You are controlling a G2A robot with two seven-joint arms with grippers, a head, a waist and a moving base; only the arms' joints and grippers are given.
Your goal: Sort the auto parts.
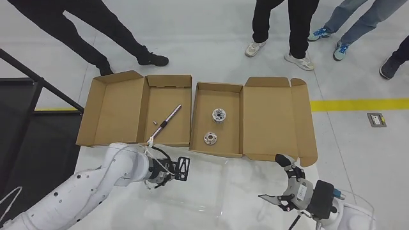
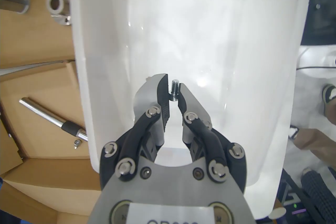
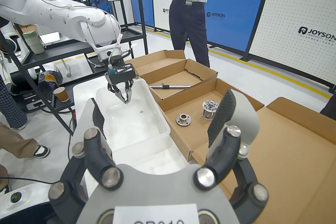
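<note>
Nearest the robot, the right gripper [image 3: 162, 104] hangs near the right end of a white, see-through plastic tray [image 3: 164, 130]. Its jaws are spread wide, with nothing between them. The left gripper [image 2: 172, 86] points down into the tray's other end. Its jaws are pinched nearly together on a small silver bolt [image 2: 174, 92], gripped by the head, with the threaded end sticking out past the fingertips. The bolt is held well clear of the tray floor.

Just beyond the tray, two open cardboard boxes sit side by side with their flaps laid flat. The left box [image 1: 169, 80] holds a long silver rod [image 1: 169, 118] with a dark band, lying slantwise, and a small screw [image 1: 155, 122] just beside the band. The right box [image 1: 220, 88] holds two round metal parts, apart from each other. A flanged hub [image 1: 210, 138] lies nearer the tray, and a ribbed ring [image 1: 219, 114] lies farther back.
</note>
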